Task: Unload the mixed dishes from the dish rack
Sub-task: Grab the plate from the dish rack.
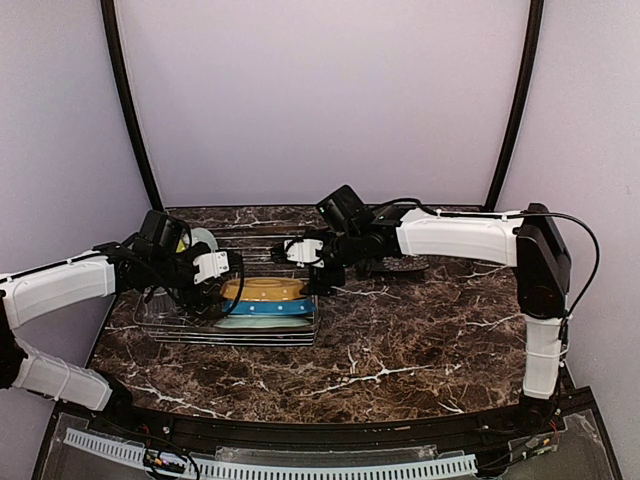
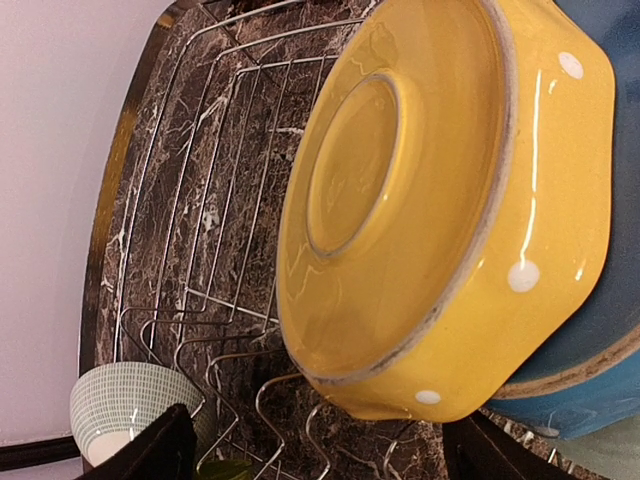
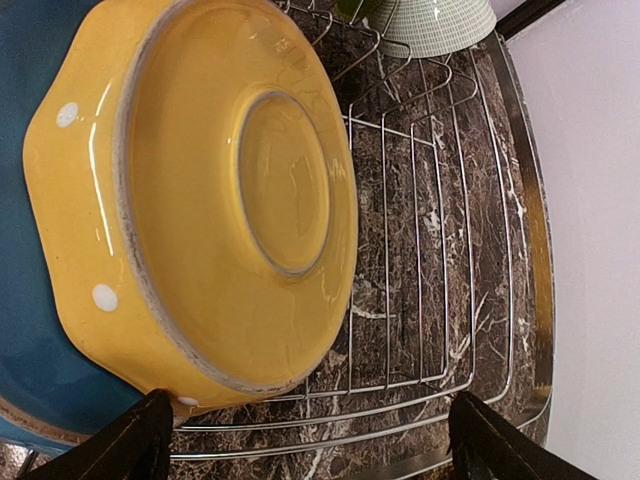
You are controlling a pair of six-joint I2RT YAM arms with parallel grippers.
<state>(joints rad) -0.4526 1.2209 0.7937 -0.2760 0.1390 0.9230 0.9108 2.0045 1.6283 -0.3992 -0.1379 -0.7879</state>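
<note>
Yellow dotted plate (image 1: 262, 289) stands on edge behind the blue dotted plate (image 1: 268, 308) inside the dish rack (image 1: 232, 338), so its rim is exposed. The left gripper (image 1: 228, 272) and right gripper (image 1: 290, 252) flank it, both with fingers apart and empty, apparently positioned for a rim grasp.

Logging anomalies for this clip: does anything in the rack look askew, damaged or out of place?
No damage or spill. The yellow plate stands upright on its edge, next to the blue plate, in the dish rack.
</note>
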